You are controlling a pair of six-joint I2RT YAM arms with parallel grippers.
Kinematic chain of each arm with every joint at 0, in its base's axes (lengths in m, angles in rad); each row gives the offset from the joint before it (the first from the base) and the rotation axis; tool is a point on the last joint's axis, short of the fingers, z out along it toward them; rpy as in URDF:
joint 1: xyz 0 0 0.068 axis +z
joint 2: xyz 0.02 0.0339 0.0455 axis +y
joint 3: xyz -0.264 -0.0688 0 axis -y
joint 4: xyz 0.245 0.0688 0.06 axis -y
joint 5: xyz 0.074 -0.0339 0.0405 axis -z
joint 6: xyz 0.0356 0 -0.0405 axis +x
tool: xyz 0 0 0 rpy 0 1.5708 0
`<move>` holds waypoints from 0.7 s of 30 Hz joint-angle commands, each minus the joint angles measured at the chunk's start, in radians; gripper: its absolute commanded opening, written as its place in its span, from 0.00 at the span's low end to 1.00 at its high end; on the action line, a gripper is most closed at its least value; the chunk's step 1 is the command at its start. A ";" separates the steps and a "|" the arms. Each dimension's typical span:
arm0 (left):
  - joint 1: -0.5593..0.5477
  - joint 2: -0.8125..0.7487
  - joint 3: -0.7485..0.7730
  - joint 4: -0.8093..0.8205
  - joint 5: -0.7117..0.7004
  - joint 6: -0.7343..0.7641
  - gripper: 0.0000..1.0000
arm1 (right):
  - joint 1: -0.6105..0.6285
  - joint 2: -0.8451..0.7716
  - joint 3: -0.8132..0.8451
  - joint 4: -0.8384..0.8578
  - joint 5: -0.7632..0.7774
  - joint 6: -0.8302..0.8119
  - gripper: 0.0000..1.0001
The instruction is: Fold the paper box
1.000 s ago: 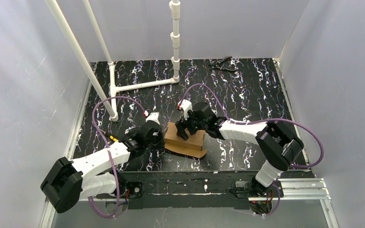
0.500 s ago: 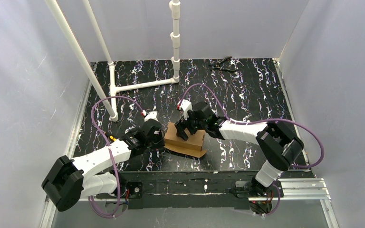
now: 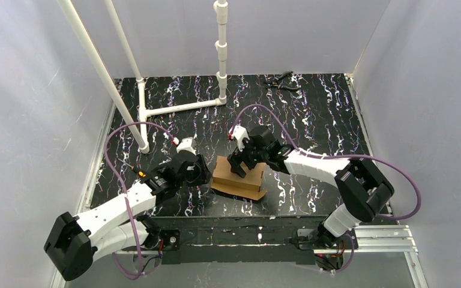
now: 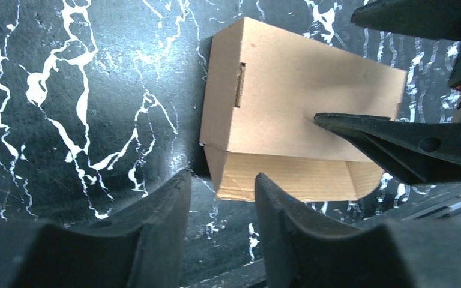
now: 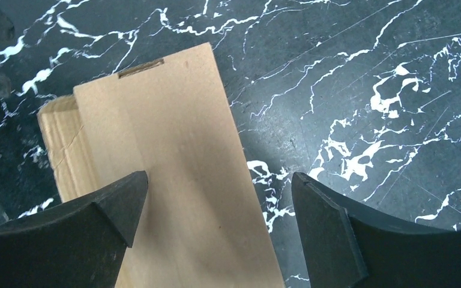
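Left fingers [image 4: 162,240] stand a little apart with only bare bench [image 3: 312,120] showing between them. They grip nothing and sit low, just beside the 9 o'clock end of the paper box [image 3: 238,178]. Right fingers [image 5: 330,234] are spread wide over the box. One tip sits above its top panel and the other hangs clear past its long edge, so they hold nothing either. In the left wrist view that tip reaches the middle of the panel, but I cannot tell whether it presses the card or only hovers over it.

Seen from above, the box lies toward 6 o'clock on the bench, in front of the gap between the two arm bases. It looks largely formed, with a flat brown top and a narrow slot [image 4: 240,85] cut near its 9 o'clock end. A round-cornered flap [image 4: 288,177] juts out along the bench from its 6 o'clock side.

I judge the fold to be in its late stage: the body is up, both arms are between grips, and that loose flap is the work left. The next move probably needs the right fingers to steady the top panel. The left fingers would then come in low, catch the flap's edge and turn it up against the body. The card is light and could skid on the smooth bench unless it is held down first.
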 commanded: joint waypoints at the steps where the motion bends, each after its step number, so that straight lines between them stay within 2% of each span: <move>1: 0.010 -0.081 -0.001 -0.033 0.016 0.017 0.48 | -0.044 -0.073 0.032 -0.066 -0.147 -0.074 0.98; 4: 0.015 -0.109 -0.025 -0.030 0.023 -0.004 0.48 | -0.088 -0.105 0.041 -0.128 -0.271 -0.137 0.98; 7: 0.032 -0.113 -0.048 -0.034 0.010 -0.024 0.30 | -0.166 -0.156 0.058 -0.237 -0.386 -0.263 0.98; 9: 0.051 -0.107 -0.069 -0.009 0.011 -0.034 0.20 | -0.249 -0.207 0.044 -0.267 -0.402 -0.296 0.98; 10: 0.062 -0.098 -0.082 0.010 0.014 -0.032 0.13 | -0.289 -0.245 0.026 -0.256 -0.373 -0.286 0.89; 11: 0.076 -0.085 -0.088 0.024 0.016 -0.032 0.09 | -0.338 -0.271 0.005 -0.257 -0.332 -0.277 0.77; 14: 0.109 -0.027 -0.100 0.097 0.047 -0.022 0.02 | -0.399 -0.323 -0.043 -0.291 -0.259 -0.282 0.39; 15: 0.115 -0.003 -0.102 0.124 0.055 -0.019 0.00 | -0.400 -0.335 -0.065 -0.301 -0.229 -0.290 0.31; 18: 0.120 0.085 -0.096 0.197 0.074 -0.008 0.00 | -0.401 -0.336 -0.132 -0.300 -0.200 -0.258 0.19; 21: 0.124 0.165 -0.079 0.254 0.096 0.000 0.00 | -0.401 -0.314 -0.175 -0.259 -0.212 -0.203 0.12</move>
